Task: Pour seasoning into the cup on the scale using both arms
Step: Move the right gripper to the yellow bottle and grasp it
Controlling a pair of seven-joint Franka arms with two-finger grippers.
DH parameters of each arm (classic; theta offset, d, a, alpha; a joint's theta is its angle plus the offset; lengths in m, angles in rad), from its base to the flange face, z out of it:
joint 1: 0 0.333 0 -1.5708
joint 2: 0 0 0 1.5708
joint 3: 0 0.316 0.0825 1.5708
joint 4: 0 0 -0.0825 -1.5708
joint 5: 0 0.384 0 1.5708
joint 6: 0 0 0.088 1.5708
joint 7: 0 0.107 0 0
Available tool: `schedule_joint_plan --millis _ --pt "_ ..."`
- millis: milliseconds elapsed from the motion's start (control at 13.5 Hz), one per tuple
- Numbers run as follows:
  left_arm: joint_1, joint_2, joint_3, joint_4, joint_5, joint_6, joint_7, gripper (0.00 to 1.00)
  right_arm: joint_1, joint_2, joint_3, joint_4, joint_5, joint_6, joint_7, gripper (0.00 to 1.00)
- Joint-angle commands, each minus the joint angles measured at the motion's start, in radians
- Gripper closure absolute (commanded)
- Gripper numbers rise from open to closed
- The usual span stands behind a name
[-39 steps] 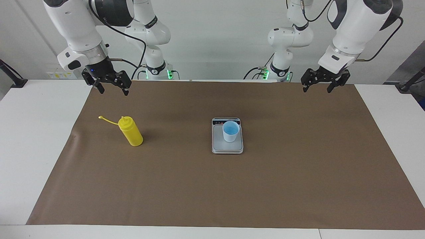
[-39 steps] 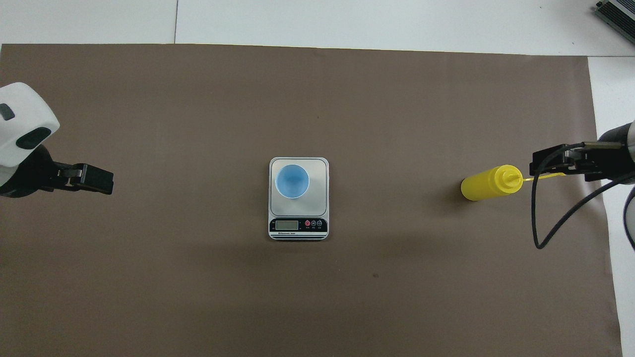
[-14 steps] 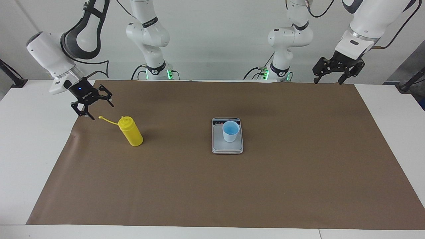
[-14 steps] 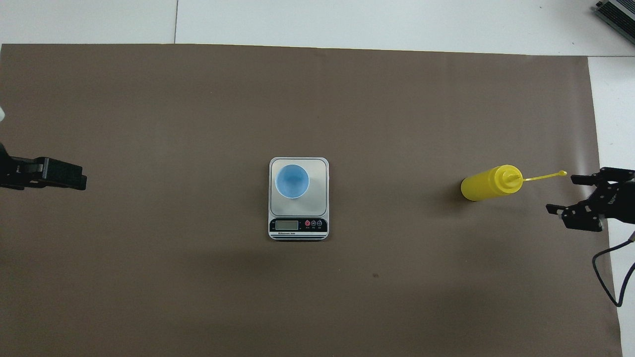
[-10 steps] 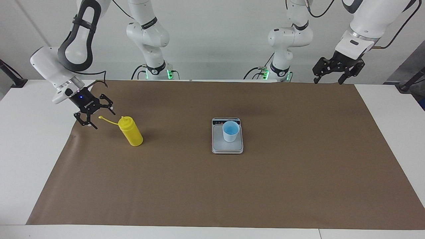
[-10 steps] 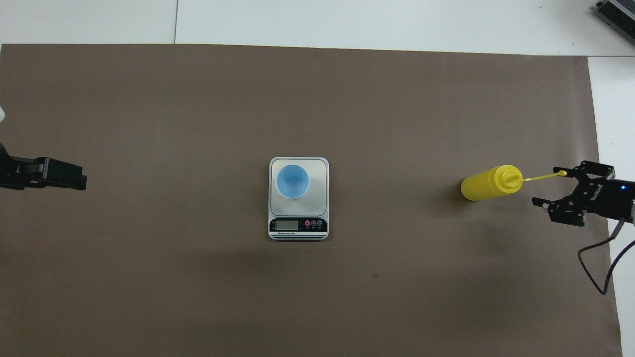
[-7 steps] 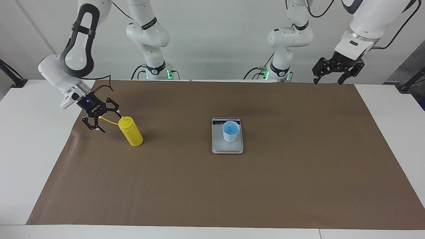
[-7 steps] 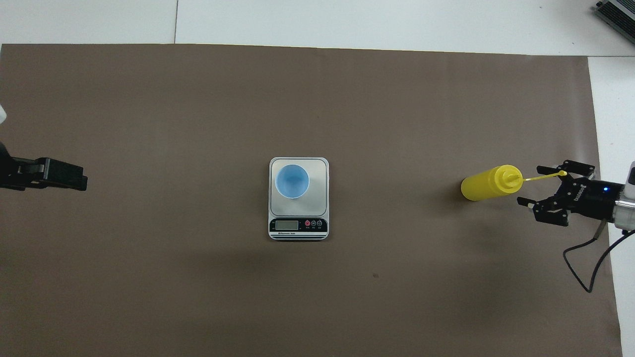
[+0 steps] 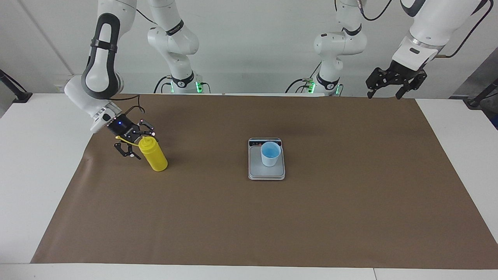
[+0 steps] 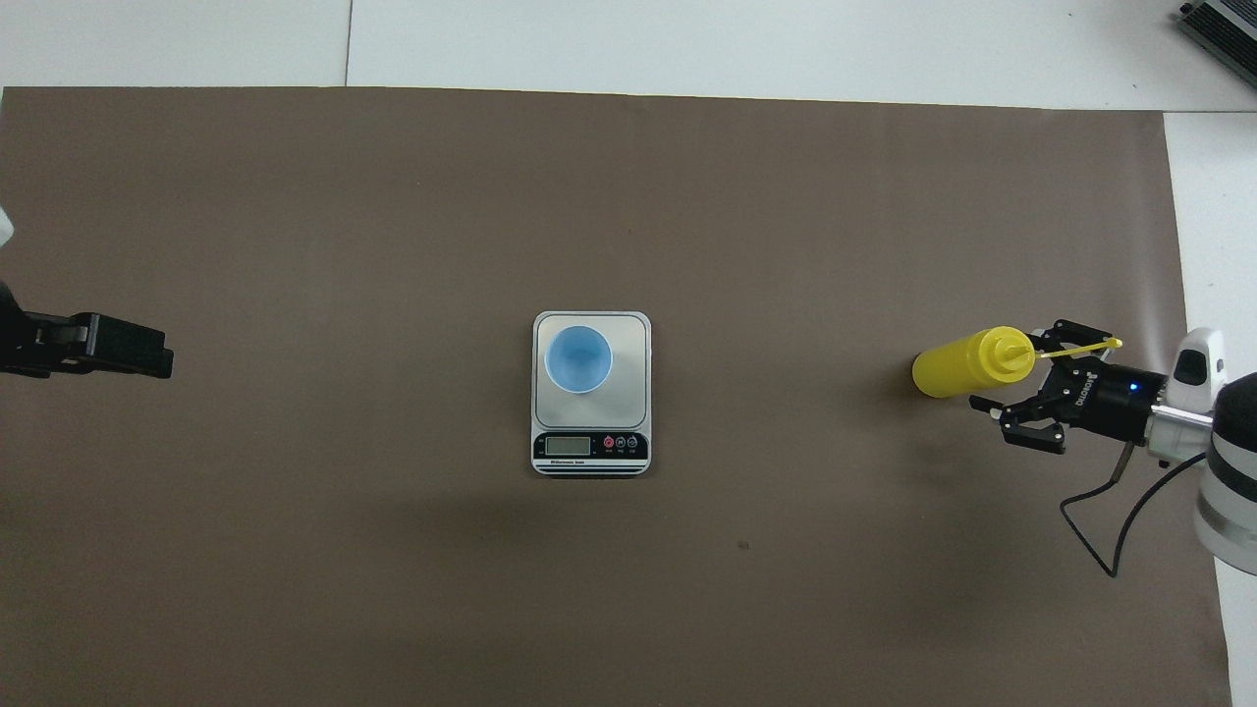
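Note:
The yellow seasoning bottle stands on the brown mat toward the right arm's end. Its thin tethered cap sticks out sideways. My right gripper is open and low beside the bottle's top, one finger on each side of the nozzle end, the tether running between them. I cannot tell whether it touches the bottle. The light-blue cup stands upright on the silver scale at the table's middle. My left gripper waits open, raised over the mat's edge at the left arm's end.
A brown mat covers most of the white table. The scale's display strip faces the robots. A black cable loops from the right wrist above the mat.
My right gripper has come down and slid along the tether toward the bottle, from beside the cap's tip to the nozzle end. The left arm has risen and drawn back a little; the bottle, cup and scale have stayed still.

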Motion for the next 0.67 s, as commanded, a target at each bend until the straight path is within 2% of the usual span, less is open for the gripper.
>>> schedule_joint_plan --millis 0,370,444,518,592 --pt "0.011 -0.025 -0.003 -0.028 -0.009 0.002 -0.008 0.0 0.03 0.03 0.006 -0.006 0.07 0.017 -0.045 0.0" --pt "0.021 -0.025 -0.003 -0.029 -0.009 0.01 -0.011 0.0 0.03 0.074 0.004 0.002 0.118 0.008 -0.133 0.0" --pt "0.023 -0.023 -0.005 -0.028 -0.009 0.013 -0.011 0.0 0.029 0.076 0.004 0.008 0.119 0.004 -0.131 0.12" --pt "0.041 -0.023 -0.005 -0.021 -0.009 0.005 0.007 0.0 0.029 0.077 0.004 0.012 0.119 0.004 -0.131 0.49" --pt "0.028 -0.025 0.006 -0.02 -0.009 -0.002 0.037 0.0 0.03 0.082 0.006 0.026 0.119 0.001 -0.131 0.74"
